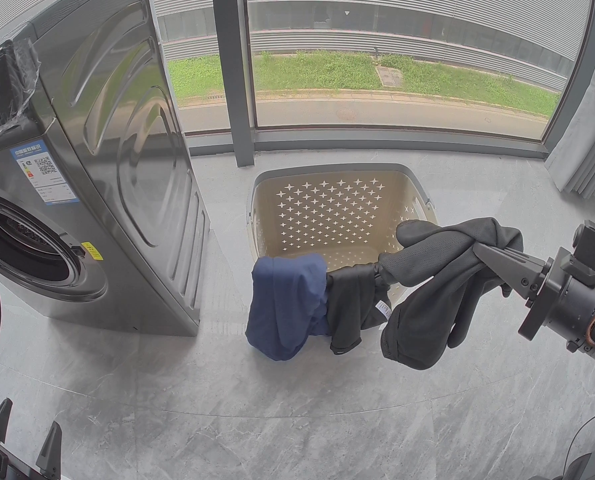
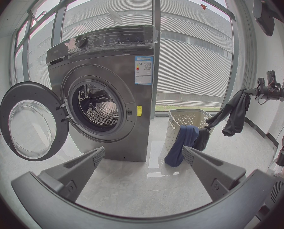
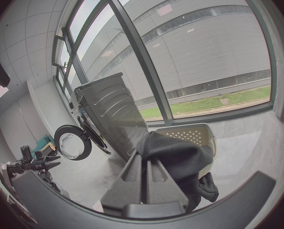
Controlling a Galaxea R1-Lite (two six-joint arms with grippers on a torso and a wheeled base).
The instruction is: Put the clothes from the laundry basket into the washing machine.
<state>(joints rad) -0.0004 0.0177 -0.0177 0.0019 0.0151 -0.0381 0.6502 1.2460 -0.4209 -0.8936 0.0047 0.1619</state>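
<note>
Right claw (image 1: 484, 253) grips black garment (image 1: 431, 301); washing machine (image 1: 131, 155) carries a label (image 1: 44, 171).

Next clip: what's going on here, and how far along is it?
The right gripper is shut on a black garment, held up above the laundry basket, with the cloth's lower end reaching the basket's front rim. A blue garment hangs over that rim. The washing machine stands to the left, door open, with no clothes visible in the drum. The left gripper is open, low and holds nothing.
</note>
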